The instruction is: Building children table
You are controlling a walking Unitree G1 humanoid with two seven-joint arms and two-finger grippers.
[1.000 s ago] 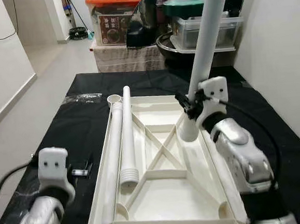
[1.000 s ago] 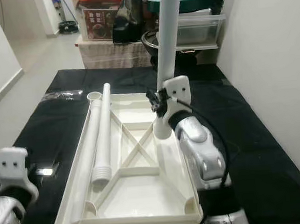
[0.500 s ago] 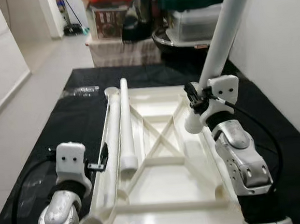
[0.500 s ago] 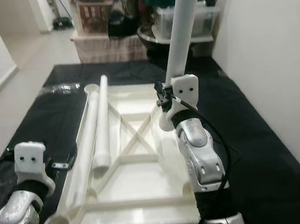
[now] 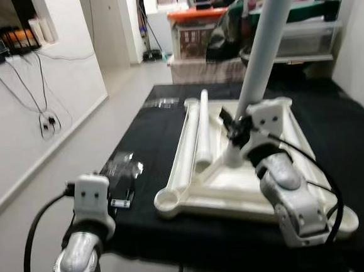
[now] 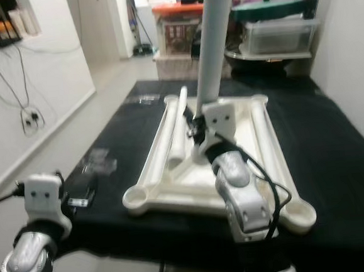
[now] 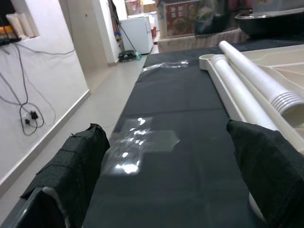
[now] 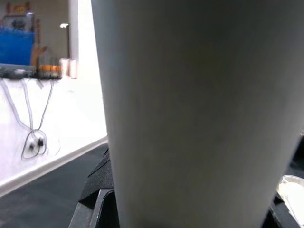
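Left eye view: right gripper (image 5: 234, 130) fingers clamp upright table leg (image 5: 260, 46); left gripper (image 7: 166, 161) fingers wide apart, empty.

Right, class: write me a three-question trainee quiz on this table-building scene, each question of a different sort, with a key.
1. True or false: the right gripper holds a white table leg upright over the tabletop frame.
2. How many legs lie in the frame's left side?
A. none
B. two
C. four
3. Fill in: the left gripper hovers open above the ____ cloth.

Key: 1 true; 2 B, the two lying legs; 3 black.
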